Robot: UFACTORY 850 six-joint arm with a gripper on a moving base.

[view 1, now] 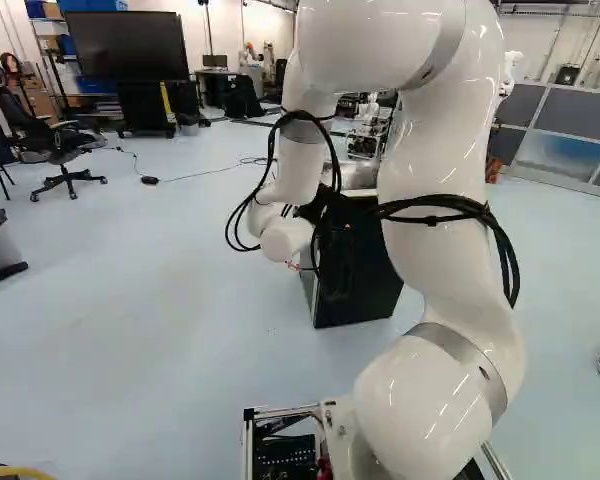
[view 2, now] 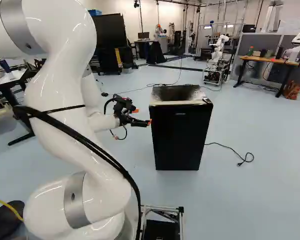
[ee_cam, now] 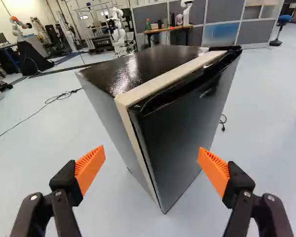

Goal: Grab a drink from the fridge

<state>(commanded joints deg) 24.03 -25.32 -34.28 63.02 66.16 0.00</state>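
White arm and open gripper beside a closed mini fridge

The black mini fridge stands upright on the pale floor. Its door is closed, hiding whatever is inside. A pale strip runs along the top's front edge, between the glossy dark top and the door. In the right base view, a black power cord trails across the floor from beside the fridge's right edge.

The gripper's two fingers stand wide apart, their orange pads facing each other with nothing gripped. In the wrist view, the fridge lies ahead of the jaws, its near lower corner showing through the gap between them. In the right base view, the fingertips are near the door's upper left edge; whether they touch it, I cannot tell.

Farther back, a green bottle stands near the left end of a wood-topped table.
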